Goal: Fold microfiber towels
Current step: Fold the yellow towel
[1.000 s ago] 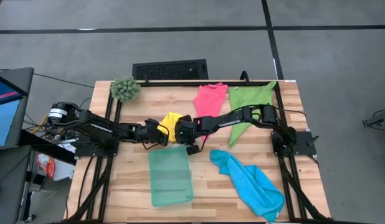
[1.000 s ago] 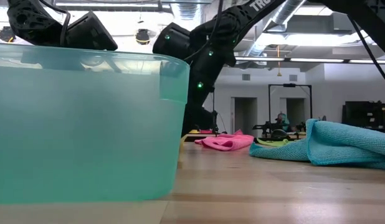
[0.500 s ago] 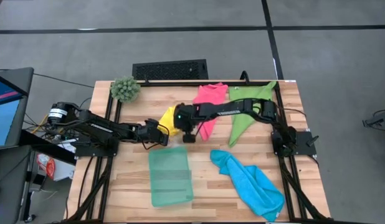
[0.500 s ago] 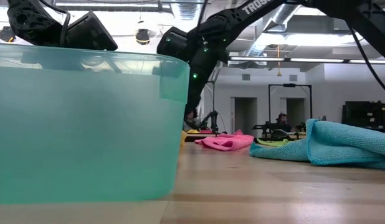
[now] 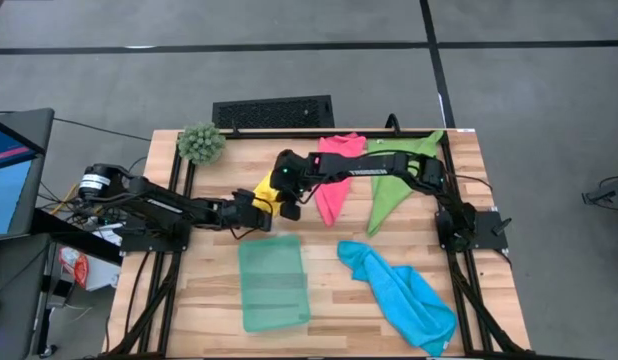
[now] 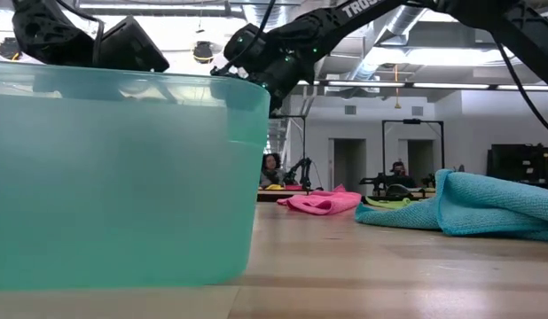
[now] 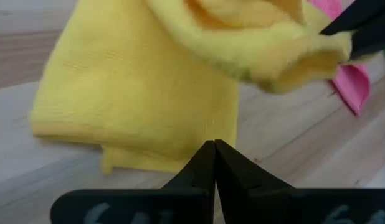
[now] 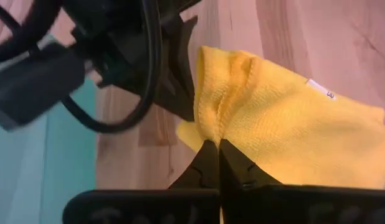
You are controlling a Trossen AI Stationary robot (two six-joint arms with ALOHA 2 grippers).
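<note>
The yellow towel lies partly folded at the table's middle. My left gripper is shut, with its tips on the towel's flat lower layer. My right gripper is shut on a raised part of the same towel. The pink towel and the green towel lie spread at the far right. The blue towel lies crumpled at the near right. My left gripper presses its shut fingertips down on the yellow towel's flat layer, close to one edge, slanting down from the table's left. That layer lies flat on the wood. My right gripper pinches a bunched fold of the yellow towel between its two fingers, slanting down from the table's right. The fold is lifted off the lower layer, and the cloth behind it sags slack.
A teal tray stands just near of the two grippers and fills the low view's left. A spiky green plant ball sits at the far left corner. People sit in the room beyond the table.
My right gripper has risen and gone from beside the tray toward the far left, over the yellow towel, rolling its wrist as it went.
</note>
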